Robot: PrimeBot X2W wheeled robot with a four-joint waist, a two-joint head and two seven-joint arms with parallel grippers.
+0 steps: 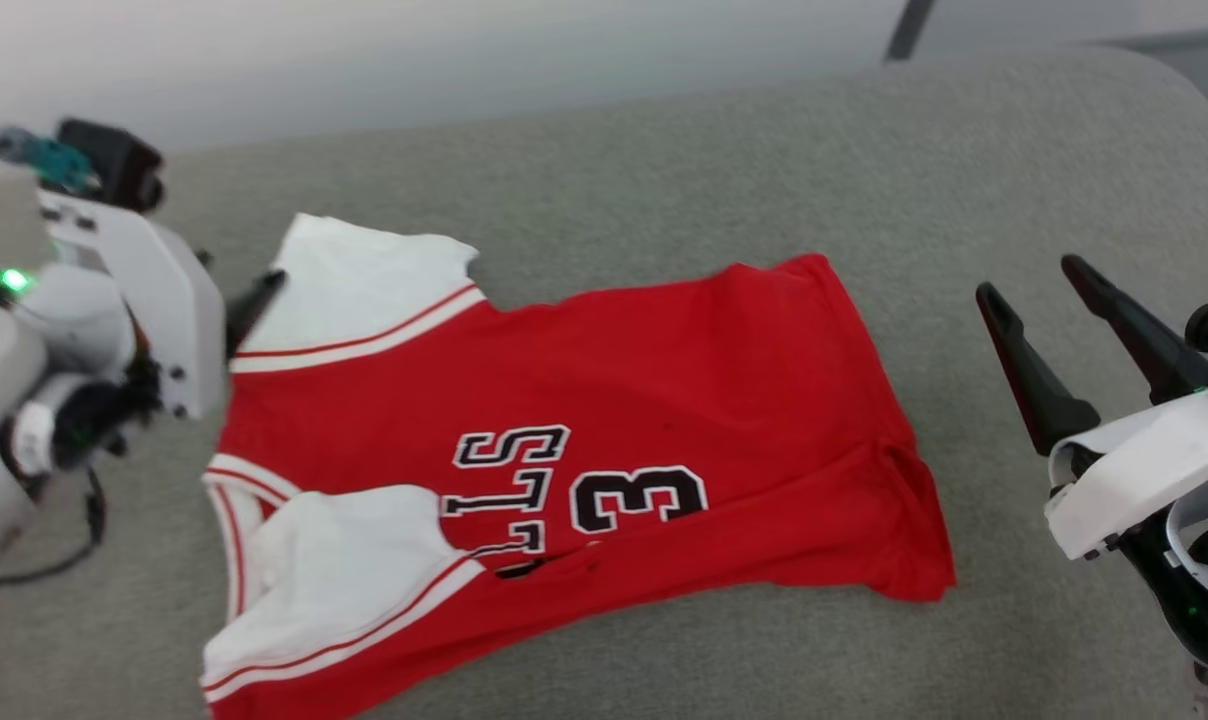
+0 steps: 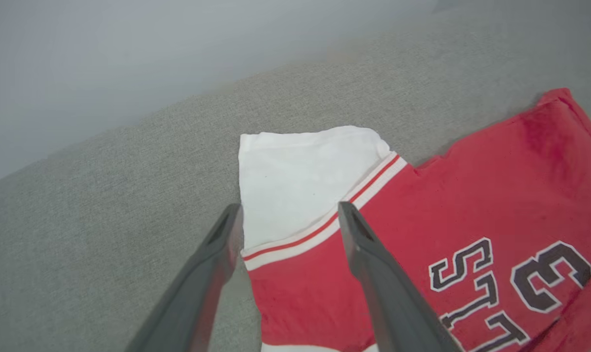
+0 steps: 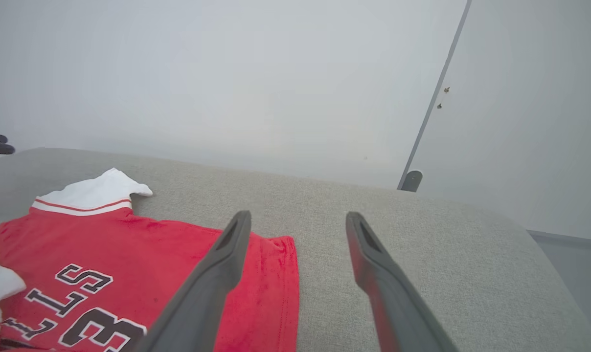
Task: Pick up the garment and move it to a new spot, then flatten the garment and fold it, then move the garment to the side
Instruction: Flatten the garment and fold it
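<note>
Left gripper (image 2: 290, 212): 2 fingers (image 2: 374, 264), spread wide, nothing gripped. Tips sit either side of the striped seam where the far sleeve (image 2: 300, 171) meets the red body. They don't touch the cloth.

Right gripper (image 1: 1029, 280): 2 fingers (image 1: 1034, 390), also spread wide and empty, held in the air clear of the cloth. It's off to the right of the hem (image 1: 914, 480). In the right wrist view one finger overlaps the hem corner and the other is over bare grey fabric.

Count: 1 shirt (image 1: 664, 400), 2 white sleeves, 2 grippers.

Shirt lies spread on the grey cushion (image 1: 664, 180), printed side up, neck end toward the left gripper, hem toward the right one. Black-and-white letters and a "3" show mid-front. Far sleeve is laid out flat. Near sleeve (image 1: 344, 560) is folded in over the red front and covers part of the lettering. Some wrinkles near the hem.
</note>
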